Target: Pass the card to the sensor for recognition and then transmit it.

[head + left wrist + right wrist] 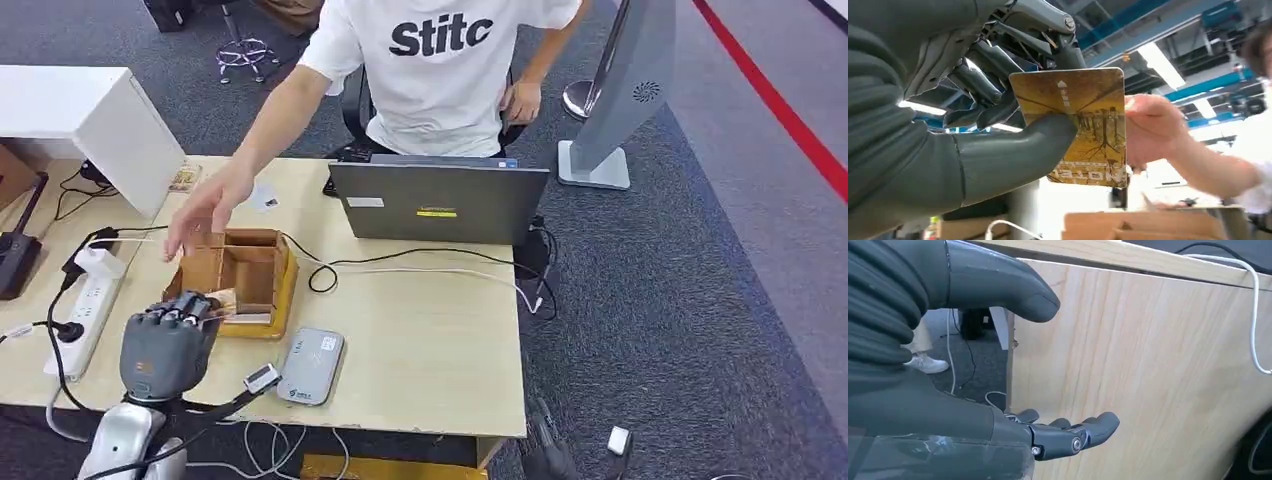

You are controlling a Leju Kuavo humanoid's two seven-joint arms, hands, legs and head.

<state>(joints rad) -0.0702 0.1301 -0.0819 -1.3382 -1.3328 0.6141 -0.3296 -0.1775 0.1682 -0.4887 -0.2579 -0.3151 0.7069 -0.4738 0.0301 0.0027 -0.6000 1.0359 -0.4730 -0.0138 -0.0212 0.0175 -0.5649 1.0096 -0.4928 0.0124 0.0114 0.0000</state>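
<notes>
A: Head view evenly lit, soft overhead light. Surface (420, 310) bright with no hard shadows, only a faint one under the laptop (437, 203). Person's reaching hand (205, 208) motion-blurred.

B: Left wrist view is backlit. Ceiling strip lights (1160, 64) blown out, white patch low in the frame clipped too. Card (1083, 125) sharp, print readable. Person's hand (1150, 127) and sleeve behind it smeared and soft.

A: Right wrist view?

B: Bright and flat. Wood grain on the panel (1148, 375) crisp. Thumb (998, 282) has a soft sheen, near cover slightly out of focus. Fingers (1073, 432) sharp.
</notes>
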